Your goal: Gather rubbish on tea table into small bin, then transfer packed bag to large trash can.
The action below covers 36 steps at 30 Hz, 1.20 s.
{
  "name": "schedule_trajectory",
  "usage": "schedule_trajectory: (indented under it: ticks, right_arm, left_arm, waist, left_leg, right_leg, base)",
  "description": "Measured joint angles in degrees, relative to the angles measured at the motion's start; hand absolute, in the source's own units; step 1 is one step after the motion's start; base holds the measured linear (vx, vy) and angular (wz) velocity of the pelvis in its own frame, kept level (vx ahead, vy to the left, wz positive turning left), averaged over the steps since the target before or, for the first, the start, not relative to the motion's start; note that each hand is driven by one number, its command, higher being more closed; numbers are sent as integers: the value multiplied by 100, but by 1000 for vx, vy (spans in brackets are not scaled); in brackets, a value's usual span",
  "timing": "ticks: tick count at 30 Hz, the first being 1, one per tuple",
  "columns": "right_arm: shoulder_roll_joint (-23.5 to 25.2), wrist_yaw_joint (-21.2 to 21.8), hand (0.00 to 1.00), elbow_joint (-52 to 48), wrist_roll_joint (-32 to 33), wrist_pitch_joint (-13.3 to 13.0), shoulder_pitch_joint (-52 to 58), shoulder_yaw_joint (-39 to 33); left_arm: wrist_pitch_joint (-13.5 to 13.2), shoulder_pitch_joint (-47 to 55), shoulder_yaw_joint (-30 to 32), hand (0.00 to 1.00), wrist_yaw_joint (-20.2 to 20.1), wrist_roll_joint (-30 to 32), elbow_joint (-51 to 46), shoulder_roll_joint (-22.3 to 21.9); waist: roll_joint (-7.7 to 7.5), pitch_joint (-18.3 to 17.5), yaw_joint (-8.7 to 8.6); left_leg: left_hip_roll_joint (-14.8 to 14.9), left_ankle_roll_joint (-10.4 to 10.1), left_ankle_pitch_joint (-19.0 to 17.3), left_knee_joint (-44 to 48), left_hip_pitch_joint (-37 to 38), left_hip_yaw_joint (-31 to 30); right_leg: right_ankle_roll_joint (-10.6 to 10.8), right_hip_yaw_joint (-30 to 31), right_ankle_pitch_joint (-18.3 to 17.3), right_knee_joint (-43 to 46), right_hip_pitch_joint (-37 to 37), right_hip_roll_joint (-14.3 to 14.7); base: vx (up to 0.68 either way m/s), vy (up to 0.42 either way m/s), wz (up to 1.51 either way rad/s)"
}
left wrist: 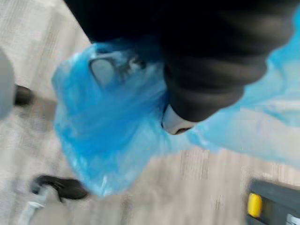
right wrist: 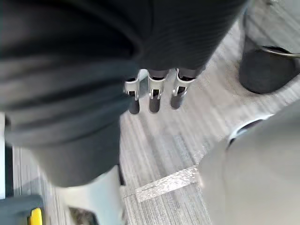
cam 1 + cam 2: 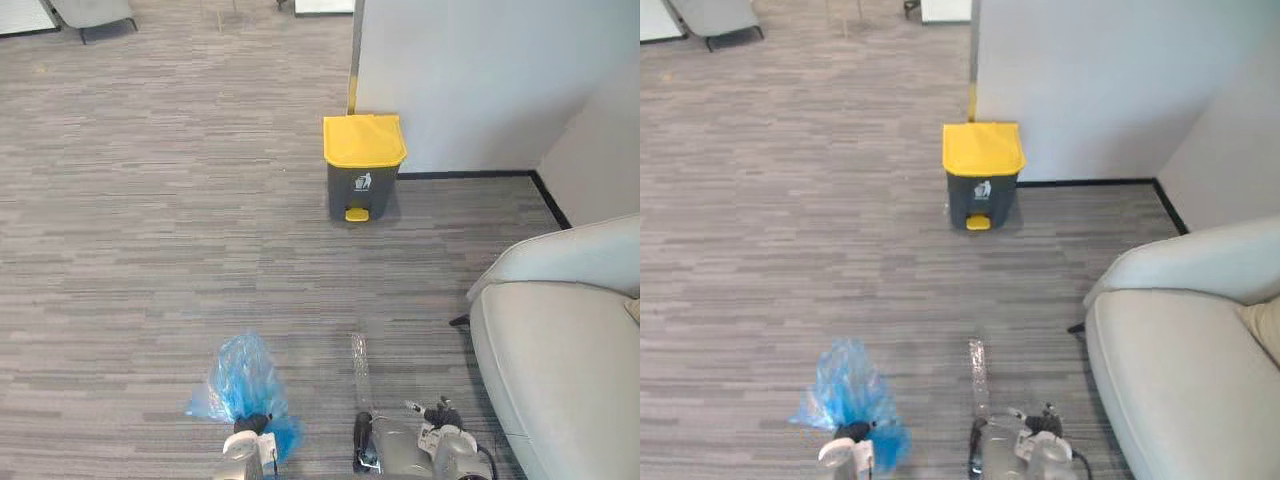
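Though apart, one bag (image 3: 243, 385), one bin (image 3: 363, 165)

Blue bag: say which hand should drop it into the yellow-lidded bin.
Left. The left hand holds the blue bag; the right hand hangs open and empty. The bin stands ahead, lid shut.

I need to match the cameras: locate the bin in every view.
Left eye: bin upper middle, against the wall.
Right eye: bin upper middle, slightly further left.
Left wrist: bin a dark sliver beyond the bag.
Right wrist: bin a sliver beside the right hand.
Shared landmark: its yellow pedal.
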Motion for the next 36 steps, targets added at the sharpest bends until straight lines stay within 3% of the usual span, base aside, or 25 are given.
schedule_trajectory:
  ticks: [1, 2, 3, 5, 8, 9, 11, 13, 15, 18, 19, 21, 23, 25, 26, 27, 28, 29, 31, 34, 35, 36]
  right_arm:
    - [-1, -1, 0, -6, 0, 0, 16, 19]
    - [-7, -5, 0, -16, 4, 4, 23, 103]
    - [-9, -13, 0, -15, 6, 7, 10, 164]
    - [16, -12, 0, 6, 6, 46, 20, 228]
    - [117, -14, 0, 0, 22, 69, 21, 199]
    - [156, -19, 0, -15, 55, 69, 33, 181]
    - [136, -21, 0, -26, 65, 58, 96, 173]
    - [174, -11, 0, 15, 102, 95, 151, 224]
    - [196, -19, 0, -4, 83, 101, 193, 192]
    - [156, 2, 0, -79, 32, 76, 236, 294]
    - [156, 1, 0, -96, -2, 46, 247, 277]
    - [156, 2, 0, -98, -7, 33, 248, 251]
    - [144, -2, 0, -104, -9, -3, 193, 139]
    - [127, 2, 0, -96, -8, -2, 115, 58]
    - [138, 1, 0, -96, -7, -1, 79, 32]
    - [154, 0, 0, -90, -9, 0, 66, 6]
    - [151, 9, 0, -69, 2, 7, 66, -2]
    - [40, 3, 0, -69, -12, 10, 1, -42]
    - [-12, -7, 0, 9, -17, 35, -94, -100]
    - [-6, 1, 0, 115, -14, 53, -94, -121]
    - [-5, 1, 0, 121, -11, 61, -54, -83]
    - [-9, 1, 0, 112, -8, 58, 1, -1]
  left_arm:
    - [-6, -5, 5, 100, 2, 0, -8, 0]
    - [-16, 11, 15, 100, -1, 0, -43, 40]
    - [-19, 16, 24, 100, 2, -3, -50, 38]
    - [-16, 97, 12, 100, 1, -4, -80, 38]
    - [-17, 182, 28, 100, 5, -1, -277, 35]
    - [-14, 181, 12, 100, 6, 2, -276, 32]
    - [-12, 240, -7, 100, 7, 0, -235, 23]
    - [-14, 225, 23, 100, 23, 4, -262, 96]
    - [-11, 210, 18, 100, 20, 5, -246, 64]
    - [0, 285, -45, 100, 23, 4, -197, 100]
    - [21, 290, -44, 100, 26, 3, -121, 123]
    - [27, 289, -44, 100, 26, 3, -88, 123]
    - [31, 274, -35, 100, 28, 1, -25, 114]
    - [35, 272, -28, 100, 30, 0, 1, 114]
    - [32, 264, -28, 100, 26, 1, 8, 114]
    - [29, 253, -30, 100, 23, 1, 20, 120]
    - [27, 231, -25, 100, 22, 1, 39, 124]
    - [36, 173, -9, 100, 20, 2, 135, 45]
    - [22, 149, -31, 100, 8, 2, 139, -7]
    - [21, 84, -44, 100, -16, 4, 140, -3]
    - [20, 56, -40, 100, -37, 6, 128, -1]
    - [17, 59, -26, 100, -97, 6, 101, 2]
  waist:
    - [-2, 1, 14]
    - [6, 35, 83]
    - [-3, 76, 99]
    - [-30, 87, 162]
    - [-86, 121, 261]
    - [-80, 114, 278]
    - [-7, 20, 310]
    - [-308, -131, 295]
    - [-350, -131, 375]
    - [-310, -98, 327]
    - [-349, -114, 280]
    - [-360, -120, 278]
    - [-336, -106, 260]
    - [-301, -84, 181]
    - [-279, -70, 120]
    - [-294, -69, 99]
    - [-375, -37, 82]
    - [-115, 1, 95]
    - [-46, 13, 95]
    - [-21, 20, 28]
    - [-34, 16, 13]
    - [-37, 19, 21]
  left_leg:
    - [15, -68, 182, 240, -113, -16]
    - [136, -74, 370, 1147, -516, 2]
    - [271, 73, 94, 1877, -962, 147]
    - [329, 205, -261, 1955, -1436, 453]
    - [283, 359, -555, 389, -1755, 975]
    - [125, 393, -376, -724, -1752, 969]
    - [-70, 392, 330, -1585, -1716, 748]
    - [-425, 526, 81, -1701, -1628, 928]
    - [-531, 605, -175, -1680, -1393, 1149]
    - [-645, 734, -521, -1793, -708, 1395]
    - [-664, 738, -637, -1887, -389, 1392]
    - [-663, 727, -679, -2019, -167, 1385]
    - [-653, 708, -711, -2341, 219, 1368]
    - [-608, 690, -726, -2586, 499, 1330]
    - [-580, 632, -758, -2706, 652, 1279]
    - [-600, 521, -815, -2798, 811, 1199]
    - [-661, 457, -856, -2824, 934, 1113]
    - [-475, 394, -894, -2816, 1044, 993]
    - [-430, 428, -721, -2740, 1073, 770]
    - [-208, 345, -627, -1853, 860, 396]
    - [-99, 154, -515, -1019, 517, 220]
    - [65, -235, -115, 189, -25, 105]
  right_leg:
    - [4, 0, -3, -79, 100, 12]
    - [-30, 32, -41, -345, 409, 48]
    - [-39, 69, -79, -564, 740, 84]
    - [-3, 151, -94, -872, 1132, 61]
    - [116, 335, -110, -1072, 1542, -125]
    - [305, 444, -185, -1136, 1668, -229]
    - [626, 654, -379, -1098, 1674, -269]
    - [663, 806, -409, -1039, 1668, -638]
    - [668, 1058, -353, -396, 1484, -810]
    - [1065, 1455, 115, 2212, 437, -973]
    - [1031, 1289, 79, 2962, 65, -968]
    - [951, 1073, 1, 3167, -175, -937]
    - [792, 666, -299, 2867, -649, -811]
    - [689, 352, -335, 2055, -781, -668]
    - [588, 242, -230, 1322, -805, -557]
    - [495, 209, 202, 367, -744, -446]
    - [270, 262, 774, -14, -651, -418]
    - [229, 142, 718, 26, -487, -271]
    - [151, 117, 335, 257, -480, -228]
    - [96, -108, -11, 107, -61, -122]
    - [104, -185, -39, -102, 187, -60]
    - [85, -209, -49, -399, 517, 38]
  base:
    - [352, -93, 21]
    - [295, 22, -12]
    - [295, 22, -18]
    - [303, 79, -24]
    - [351, 158, -37]
    - [338, 232, -38]
    - [297, 279, -32]
    - [314, 255, -7]
    - [382, 302, -43]
    - [314, 203, -34]
    - [367, 117, 4]
    - [288, 25, 13]
    - [322, -30, 14]
    - [358, -81, 20]
    - [427, -134, 36]
    - [562, -180, 35]
    - [597, -158, 18]
    - [591, -167, 2]
    - [417, -167, -2]
    - [341, -195, 30]
    - [290, -149, 37]
    - [282, -116, 22]
